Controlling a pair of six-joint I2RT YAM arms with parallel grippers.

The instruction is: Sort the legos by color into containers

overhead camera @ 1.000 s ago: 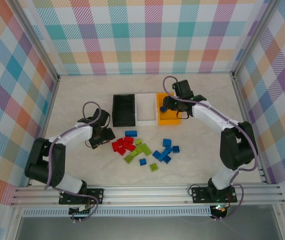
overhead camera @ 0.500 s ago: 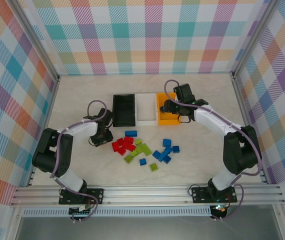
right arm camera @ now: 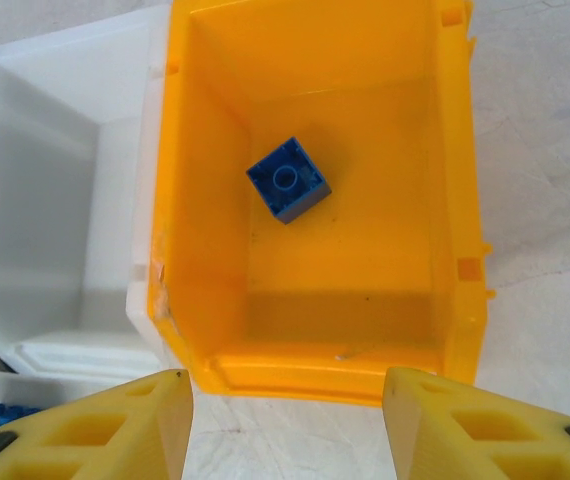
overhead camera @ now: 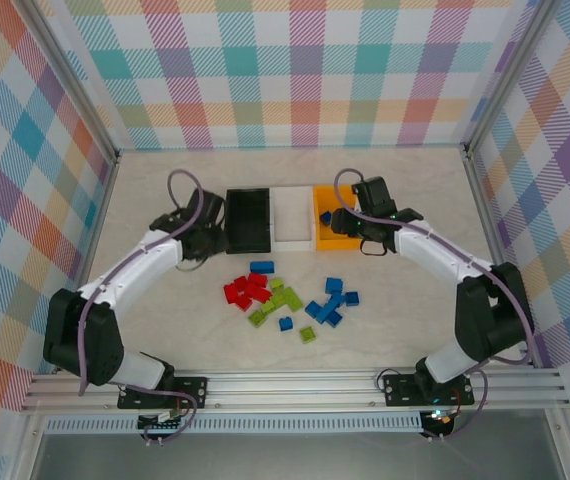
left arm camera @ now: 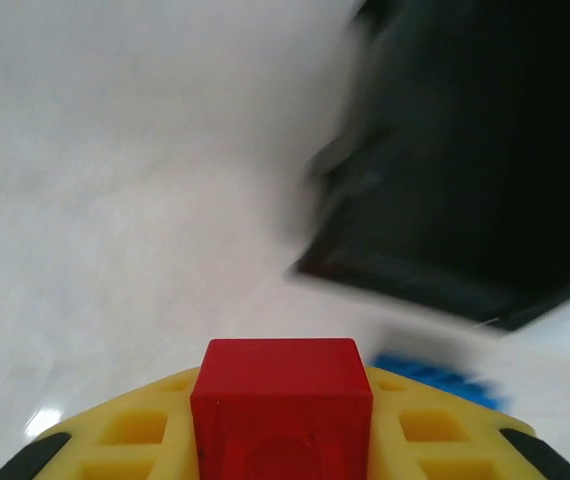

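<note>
A pale marbled table [overhead camera: 165,200] is seen from above, with the left arm [overhead camera: 130,272] stretched across its left half and the right arm [overhead camera: 435,250] bent across its right half. Three bins are set side by side toward the far side of the table, touching one another: a black bin [overhead camera: 247,220] on the left, a white bin [overhead camera: 292,215] in the middle and an orange-yellow bin [overhead camera: 330,238] on the right. The left gripper [overhead camera: 207,238] is held just beside the near left corner of the black bin, which is shown blurred in the left wrist view. A red brick [left arm camera: 282,400] is clamped between its yellow fingers [left arm camera: 125,435], which are closed against the brick's sides. The right gripper [right arm camera: 285,430] is held above the near edge of the orange-yellow bin, its fingers spread wide with nothing between them. A single blue brick [right arm camera: 287,179] is seen lying on the floor of the orange-yellow bin, studs down and apart from the walls. The remaining legos are scattered on the table near the bins: a red cluster [overhead camera: 247,291], lime green bricks [overhead camera: 280,298] just beside it, blue bricks [overhead camera: 330,300] to the right, and one long blue brick [overhead camera: 261,267] nearest the black bin.
</note>
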